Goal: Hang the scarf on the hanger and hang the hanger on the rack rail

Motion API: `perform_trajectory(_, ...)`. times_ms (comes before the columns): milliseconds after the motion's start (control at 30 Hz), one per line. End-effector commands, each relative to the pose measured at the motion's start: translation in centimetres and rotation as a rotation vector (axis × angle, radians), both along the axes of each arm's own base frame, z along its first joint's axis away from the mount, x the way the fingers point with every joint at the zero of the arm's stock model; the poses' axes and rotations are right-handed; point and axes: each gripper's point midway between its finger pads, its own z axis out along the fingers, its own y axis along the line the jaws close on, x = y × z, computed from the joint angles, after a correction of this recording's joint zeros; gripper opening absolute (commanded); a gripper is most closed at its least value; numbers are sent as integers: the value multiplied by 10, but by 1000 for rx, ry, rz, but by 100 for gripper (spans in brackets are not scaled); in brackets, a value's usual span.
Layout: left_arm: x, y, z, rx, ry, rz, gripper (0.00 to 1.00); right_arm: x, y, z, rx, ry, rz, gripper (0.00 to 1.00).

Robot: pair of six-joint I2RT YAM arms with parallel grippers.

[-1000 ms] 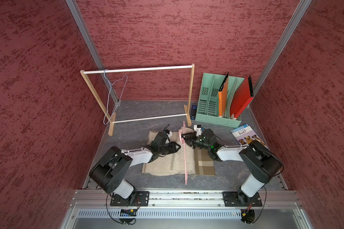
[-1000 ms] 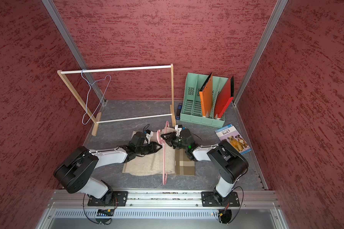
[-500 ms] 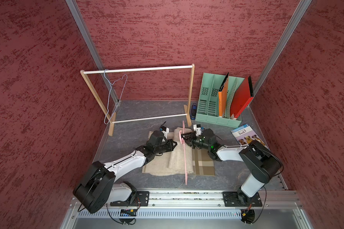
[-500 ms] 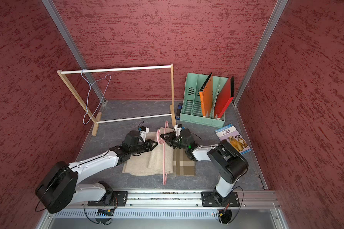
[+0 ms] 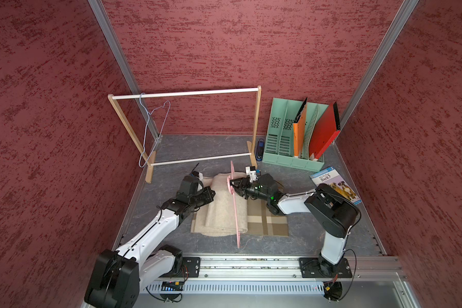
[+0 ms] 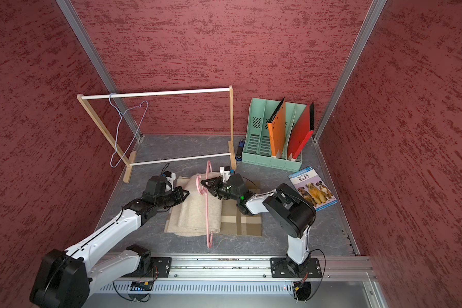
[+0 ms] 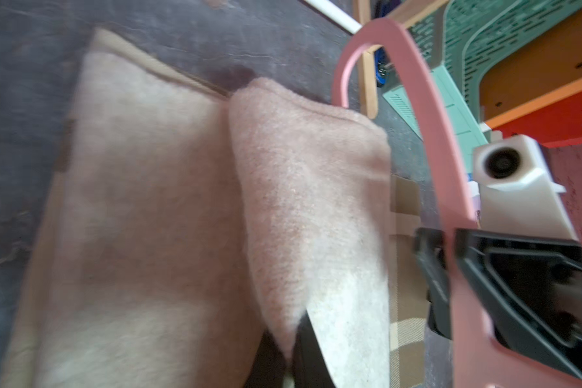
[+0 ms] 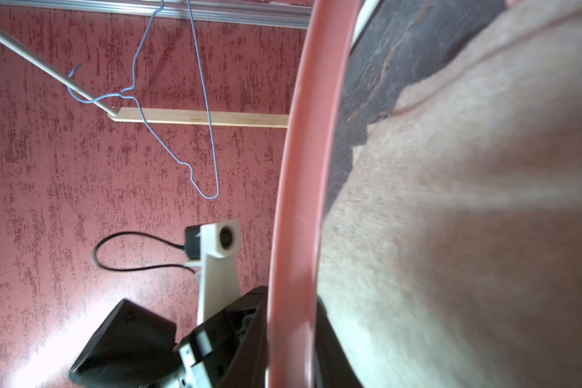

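1. Your left gripper (image 5: 211,192) is closed tight on the scarf (image 5: 222,210). In the left wrist view a raised fold of beige cloth narrows into the pinch between the two dark fingers (image 7: 308,349).
2. You have that pinch at the scarf's edge on the left arm's side, toward the far end of the cloth.
3. The rest of the scarf lies folded flat on the dark table (image 5: 176,149) between your two arms. Its plaid end is spread out on the right arm's side.
4. Your right gripper (image 5: 232,186) is clamped on the pink hanger (image 5: 237,224). Its jaws stand only narrowly apart, with the hanger's flat neck between them just below the hook.
5. The pink hanger stands on edge over the scarf. One end points toward the wooden rack (image 5: 256,120), and its other end reaches past the scarf's near edge.
6. The lifted fold rises just beside the pink hanger, on the left arm's side. You cannot tell from these views whether cloth and plastic touch.
7. Your two grippers face each other closely, with only the hanger and the pinched fold between them.
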Motion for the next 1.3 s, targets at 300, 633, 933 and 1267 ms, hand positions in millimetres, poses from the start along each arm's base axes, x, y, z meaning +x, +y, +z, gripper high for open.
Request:
perform_trajectory(300, -1, 45, -24, 57, 83, 77, 0, 10, 1, 3, 10, -39, -45, 0)
perform_trajectory(633, 9, 64, -24, 96, 94, 116, 0, 13, -4, -7, 5, -25, -51, 0)
perform_trajectory(933, 17, 75, -15, 101, 76, 154, 0, 20, -5, 4, 32, -47, -62, 0)
perform_trajectory(1267, 10, 77, -34, 109, 121, 160, 13, 20, -17, -13, 54, -15, -75, 0)
